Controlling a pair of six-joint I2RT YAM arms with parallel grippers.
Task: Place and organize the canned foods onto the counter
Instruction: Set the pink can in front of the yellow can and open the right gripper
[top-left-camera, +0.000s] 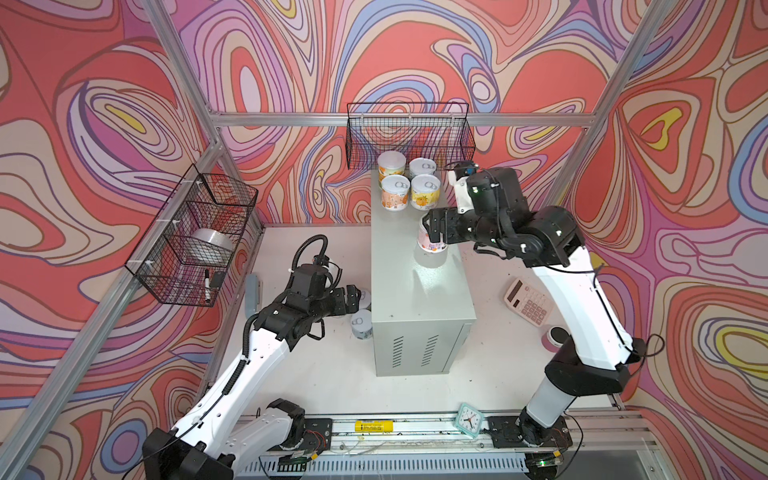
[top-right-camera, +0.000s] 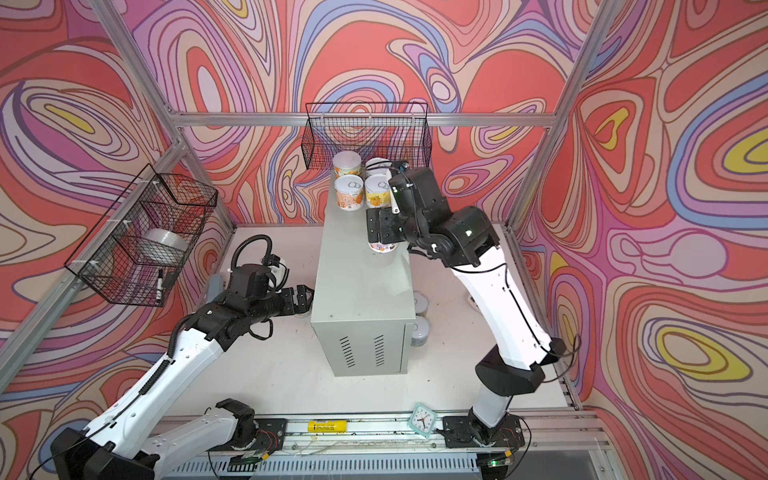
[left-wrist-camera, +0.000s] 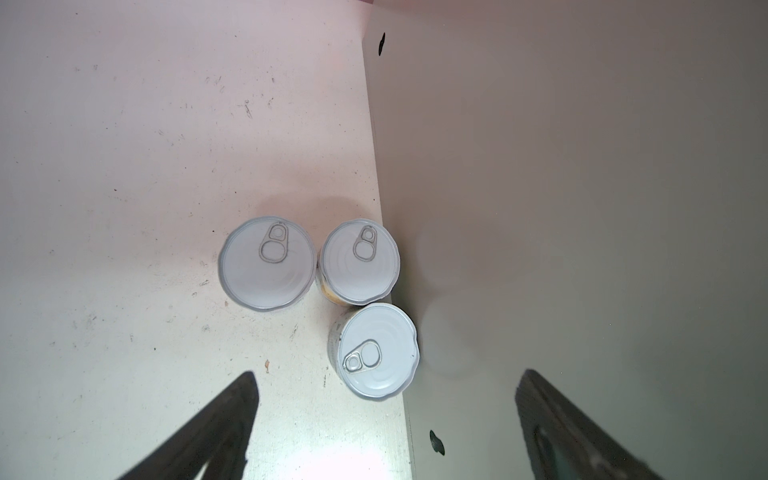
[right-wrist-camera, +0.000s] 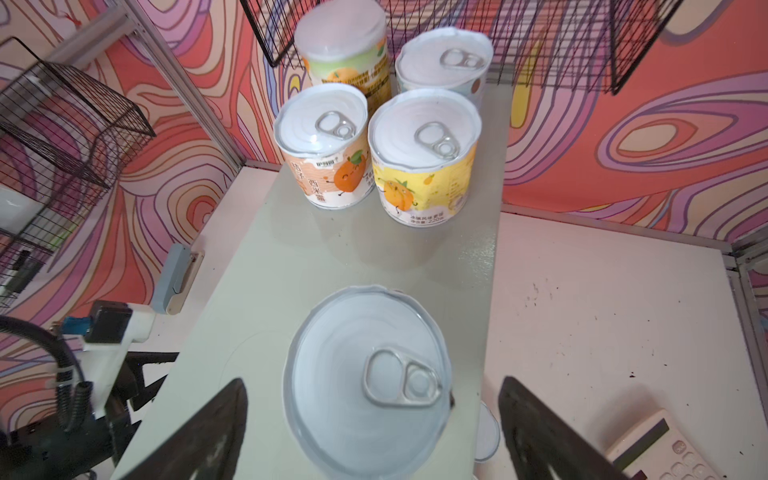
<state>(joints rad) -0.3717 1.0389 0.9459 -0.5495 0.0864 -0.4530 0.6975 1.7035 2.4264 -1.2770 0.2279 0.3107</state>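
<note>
Up on the tall grey table, right gripper sits wide open around a pink can, holding nothing, probably starting the next row near four far cans; left gripper is open and empty above three low cans.

Four cans at far end of counter, fifth can nearer, three cans on tabletop to its left

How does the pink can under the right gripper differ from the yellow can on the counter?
The pink can stands alone on the counter; the yellow can is grouped with three others. The pink can sits inside the open right gripper; the yellow can is clear of it. Both stand upright.
</note>
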